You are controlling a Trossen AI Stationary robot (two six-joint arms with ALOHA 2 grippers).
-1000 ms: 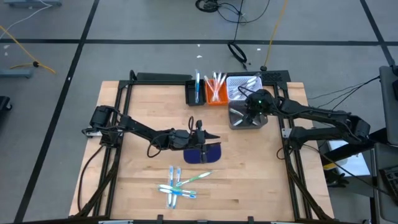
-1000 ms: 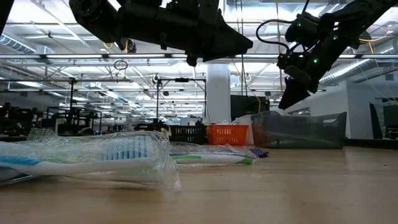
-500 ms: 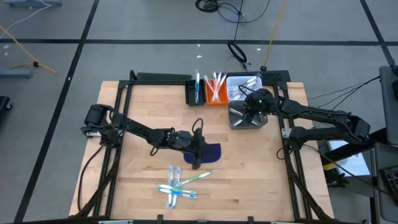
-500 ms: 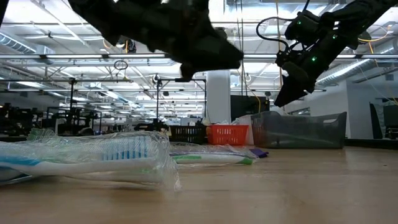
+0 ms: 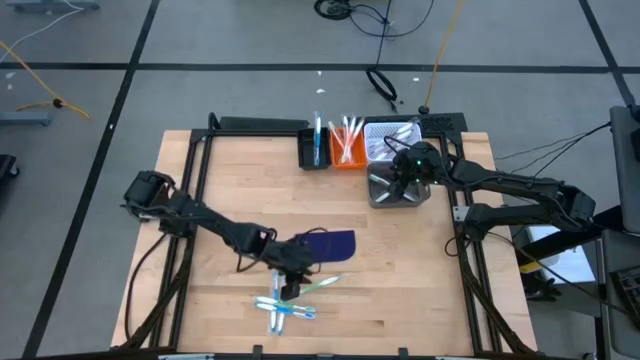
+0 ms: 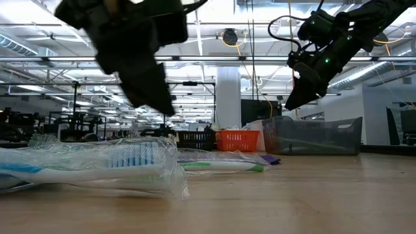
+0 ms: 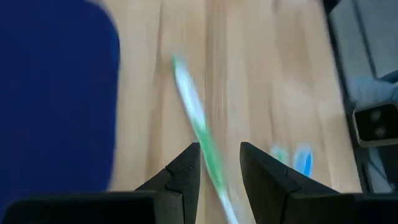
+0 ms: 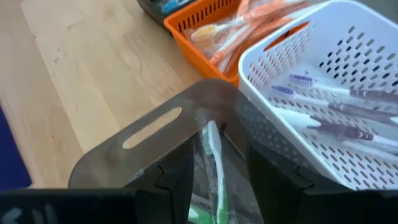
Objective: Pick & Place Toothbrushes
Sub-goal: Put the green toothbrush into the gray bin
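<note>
Several wrapped toothbrushes (image 5: 283, 300) lie flat on the wood near the table's near edge: blue ones and two green ones (image 5: 320, 285). My left gripper (image 5: 290, 287) hangs open just above them. In the left wrist view a green toothbrush (image 7: 198, 121) runs between the fingers of my left gripper (image 7: 219, 152), and others lie beyond. My right gripper (image 5: 402, 183) is open over the grey bin (image 5: 385, 197). In its wrist view a wrapped green-and-white toothbrush (image 8: 212, 152) shows down in the bin between the fingers.
A dark blue mat (image 5: 327, 243) lies mid-table beside the left gripper. Along the far edge stand a black bin (image 5: 314, 150) with blue toothbrushes, an orange basket (image 5: 347, 146) with orange ones and a white basket (image 5: 392, 138) with purple-and-white ones. Bare wood lies left and right of the pile.
My left gripper has swung from above the blue mat toward the near edge and down, tipping its fingers downward over the toothbrush pile. The mat, which it covered before, now shows all but its left end. My right gripper has stayed over the grey bin.
</note>
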